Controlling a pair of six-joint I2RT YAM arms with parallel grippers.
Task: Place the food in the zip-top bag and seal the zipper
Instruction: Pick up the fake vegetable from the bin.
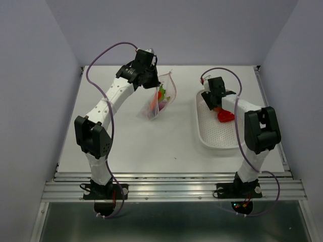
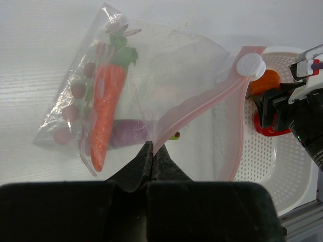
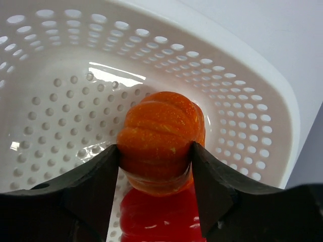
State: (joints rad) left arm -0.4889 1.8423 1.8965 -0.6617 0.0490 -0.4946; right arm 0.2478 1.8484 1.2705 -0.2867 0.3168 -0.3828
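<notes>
- Right gripper [image 3: 154, 159] is closed partway onto the orange round fruit [image 3: 160, 133], one finger on each side, down in the white basket [image 3: 242, 96] at the right of the tabletop [image 1: 151, 146].
- Left gripper [image 2: 150, 151] is pinched fully shut on the zip-top bag [image 2: 171, 65] at its mouth edge, holding it up at far centre, left of the basket.
- Carrot [image 2: 103, 113] and purple eggplant [image 2: 126, 133] are inside the bag.
- Red pepper [image 3: 156, 219] lies in the basket just beside the fruit. I can't tell if they touch.
- Zipper [image 2: 202, 103] is unsealed, the mouth gapes toward the basket, and the white slider [image 2: 251, 64] sits at one end.
- Step, my read: picking the fruit. The grasp is made, and I can't tell if it's lifted.
- Next move, as I judge it: raise the fruit clear of the basket wall, carry it left, line it up with the narrow mouth, and release inside. After that come the pepper and the zip.
</notes>
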